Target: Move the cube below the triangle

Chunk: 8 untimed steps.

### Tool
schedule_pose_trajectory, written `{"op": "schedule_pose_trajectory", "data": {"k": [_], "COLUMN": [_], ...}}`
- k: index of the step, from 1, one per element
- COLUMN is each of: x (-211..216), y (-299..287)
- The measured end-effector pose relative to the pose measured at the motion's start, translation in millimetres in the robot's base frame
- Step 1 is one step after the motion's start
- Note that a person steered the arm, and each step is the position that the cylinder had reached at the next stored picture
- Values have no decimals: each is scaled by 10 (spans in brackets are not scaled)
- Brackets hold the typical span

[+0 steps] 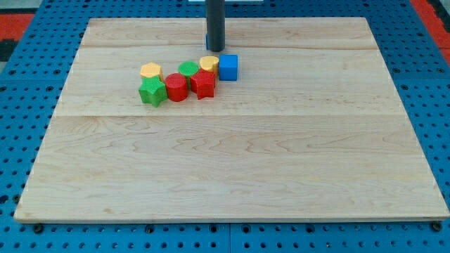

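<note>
A blue cube (228, 67) sits at the right end of a cluster of blocks in the upper middle of the wooden board (232, 169). My tip (215, 50) is just behind and slightly left of the cube, a small gap away. Left of the cube are a yellow block (209, 64), a green round block (188, 69), a red star-like block (202, 83), a red cylinder (176, 87), a green star-like block (152, 91) and a yellow hexagonal block (150, 70). No block shows a clear triangle shape.
The board lies on a blue pegboard (436, 84) that surrounds it on all sides. Red areas show in the top corners of the view.
</note>
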<state>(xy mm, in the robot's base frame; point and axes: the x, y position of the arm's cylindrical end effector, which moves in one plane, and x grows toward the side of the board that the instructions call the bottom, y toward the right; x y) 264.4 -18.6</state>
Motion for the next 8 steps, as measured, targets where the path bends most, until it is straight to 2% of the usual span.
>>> {"op": "schedule_pose_trajectory", "data": {"k": [1,2,3,4,6,7,8], "x": [-167,-184,-406,-655,-449,-214,152], "y": [98,715,1379,1465,1140,1523,2454]}}
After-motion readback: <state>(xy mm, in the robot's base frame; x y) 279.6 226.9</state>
